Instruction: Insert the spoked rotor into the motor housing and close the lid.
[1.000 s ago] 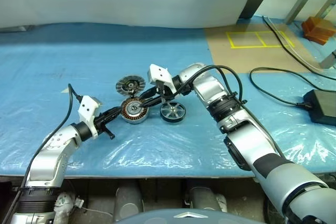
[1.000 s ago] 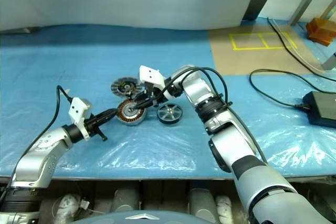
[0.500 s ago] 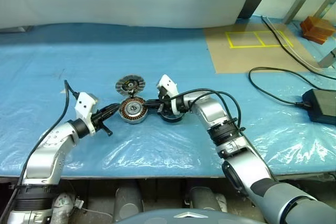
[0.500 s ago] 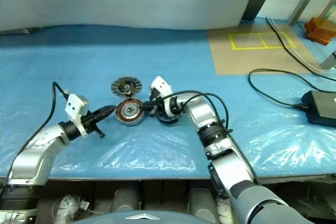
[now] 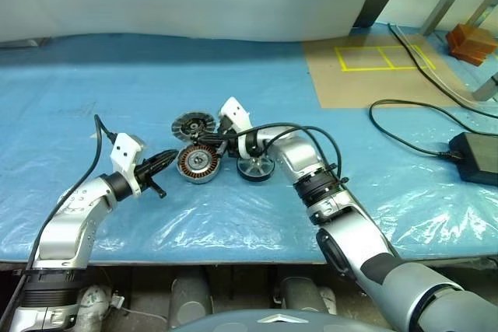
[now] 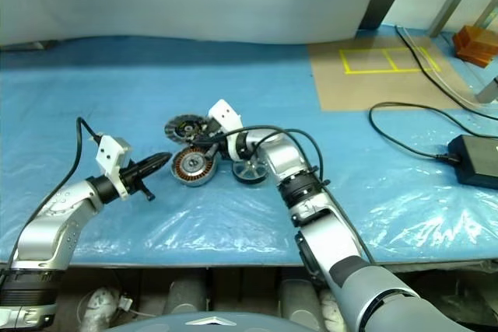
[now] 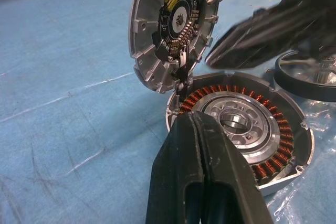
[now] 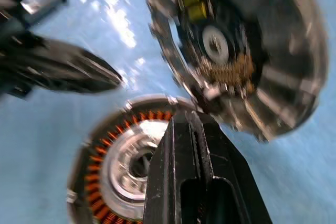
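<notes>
The motor housing (image 5: 198, 163) lies open on the blue sheet, copper windings around its pale hub (image 7: 236, 121). The lid (image 5: 193, 124) stands tilted on edge at the housing's far rim, its dark inner face (image 7: 178, 22) showing. Just right of the housing lies the spoked rotor (image 5: 256, 167), flat and free. My left gripper (image 5: 174, 155) is shut and empty, its tip at the housing's left rim. My right gripper (image 5: 210, 143) is shut and empty too. It points left, with its tip (image 8: 184, 115) where the lid meets the housing.
A black cable (image 5: 405, 126) and a black power brick (image 5: 475, 157) lie on the sheet at the right. A brown panel with yellow tape marks (image 5: 381, 58) is at the back right. The table's front edge (image 5: 233, 258) runs close below the arms.
My right arm has dropped and turned. Its fingers have left the housing's centre and now point left at the joint between lid and housing. The left gripper has held still.
</notes>
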